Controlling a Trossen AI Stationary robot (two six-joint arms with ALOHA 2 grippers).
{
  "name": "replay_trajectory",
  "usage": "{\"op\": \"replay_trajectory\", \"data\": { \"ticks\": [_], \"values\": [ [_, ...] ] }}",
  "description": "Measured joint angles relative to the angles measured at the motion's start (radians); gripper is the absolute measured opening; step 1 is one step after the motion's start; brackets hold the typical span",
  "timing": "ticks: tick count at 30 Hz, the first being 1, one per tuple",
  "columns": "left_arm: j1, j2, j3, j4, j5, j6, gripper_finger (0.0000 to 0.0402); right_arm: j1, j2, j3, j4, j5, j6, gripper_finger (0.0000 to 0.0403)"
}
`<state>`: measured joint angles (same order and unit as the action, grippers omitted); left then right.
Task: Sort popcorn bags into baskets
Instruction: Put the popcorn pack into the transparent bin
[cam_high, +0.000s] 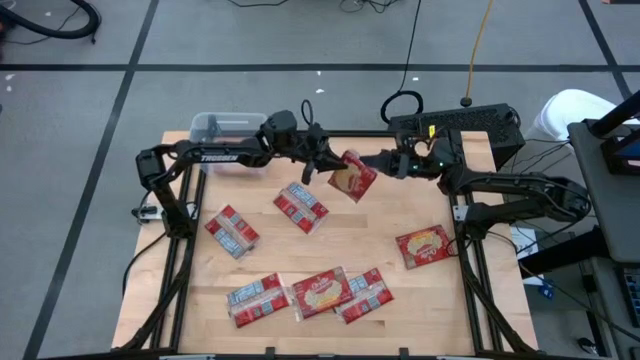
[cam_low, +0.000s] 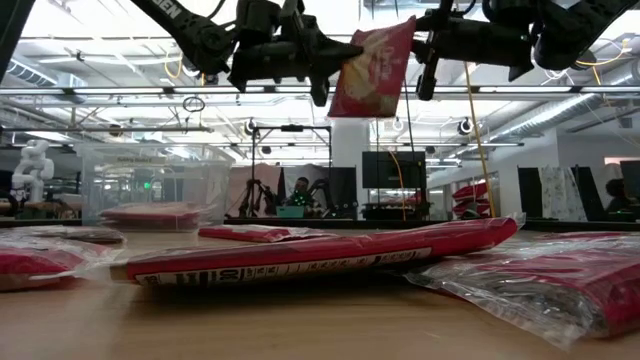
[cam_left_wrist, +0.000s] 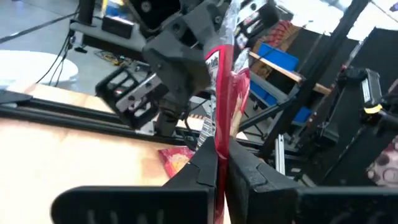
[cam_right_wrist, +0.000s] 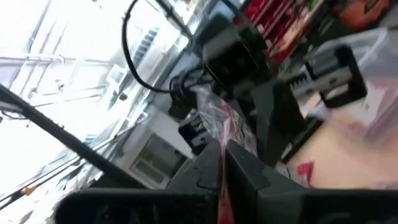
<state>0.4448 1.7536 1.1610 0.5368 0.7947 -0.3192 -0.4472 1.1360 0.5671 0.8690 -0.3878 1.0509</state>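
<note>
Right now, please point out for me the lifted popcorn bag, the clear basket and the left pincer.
lifted popcorn bag (cam_high: 353, 177): high view, middle of its red and yellow face.
clear basket (cam_high: 203, 124): high view, far left rim.
left pincer (cam_high: 322, 166): high view, fingertips shut on the bag's edge.

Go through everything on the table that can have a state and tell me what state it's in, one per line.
Held popcorn bag: in the air, pinched from both sides.
Left gripper: shut on the held popcorn bag.
Right gripper: shut on the held popcorn bag.
Basket: upright at the table's far left corner, a red packet inside.
Other popcorn bags: lying flat on the table.
</note>
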Motion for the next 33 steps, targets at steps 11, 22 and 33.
{"op": "replay_trajectory", "data": {
  "ticks": [11,22,33],
  "values": [
    [0.074,-0.117,-0.001,-0.01,-0.12,-0.194,0.0011,-0.106,-0.098,0.0,0.011,0.232,-0.181,0.0116],
    [0.103,-0.225,-0.001,0.152,-0.541,-0.456,0.0012,-0.093,-0.108,0.365,-0.623,0.232,-0.475,0.0178],
    [0.079,-0.224,-0.001,0.312,-0.693,-0.496,0.0011,-0.102,0.032,0.602,-0.769,0.227,-0.593,0.0228]
  ]
}}
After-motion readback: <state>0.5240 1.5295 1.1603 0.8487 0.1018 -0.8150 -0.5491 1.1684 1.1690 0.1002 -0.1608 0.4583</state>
